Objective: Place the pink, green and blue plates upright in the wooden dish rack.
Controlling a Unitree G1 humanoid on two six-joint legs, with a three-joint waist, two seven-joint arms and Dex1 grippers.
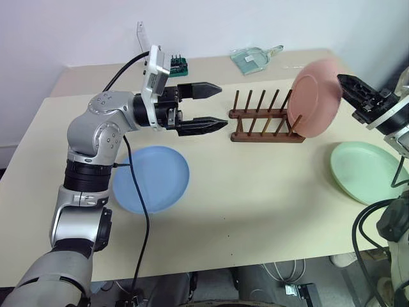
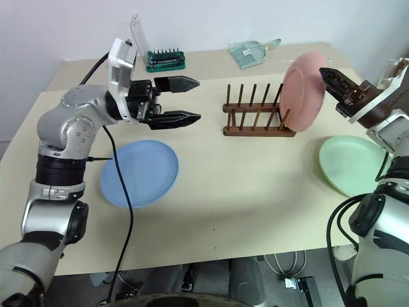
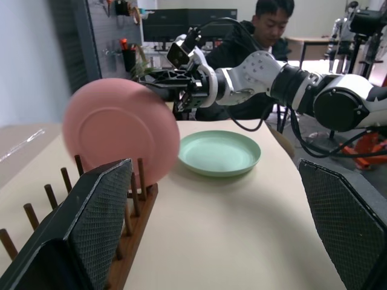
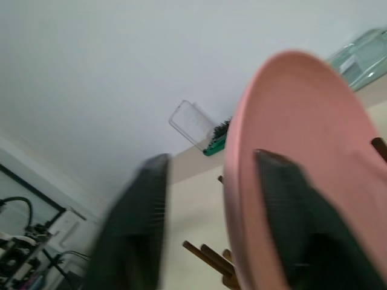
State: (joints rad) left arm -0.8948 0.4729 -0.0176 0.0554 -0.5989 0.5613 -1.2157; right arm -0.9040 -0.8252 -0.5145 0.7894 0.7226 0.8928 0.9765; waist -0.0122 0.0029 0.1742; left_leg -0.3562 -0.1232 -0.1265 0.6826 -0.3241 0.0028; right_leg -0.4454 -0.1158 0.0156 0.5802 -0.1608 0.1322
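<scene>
The pink plate (image 1: 314,97) stands upright at the right end of the wooden dish rack (image 1: 262,118), its lower edge down among the pegs. My right gripper (image 4: 208,158) is open and straddles the plate's upper right rim; one finger (image 4: 302,223) lies over the plate's face, the other (image 4: 133,229) stands clear of it. The blue plate (image 1: 151,179) lies flat on the table at the left. Flat at the right lies the green plate (image 1: 367,171). My left gripper (image 1: 223,105) hovers open and empty just left of the rack, pointing at it.
A green-based bit case (image 2: 165,61) with its clear lid raised and a clear scoop (image 1: 255,59) sit at the table's back edge. A person (image 3: 266,24) sits beyond the table's right end. Bare tabletop (image 1: 255,192) spreads in front of the rack.
</scene>
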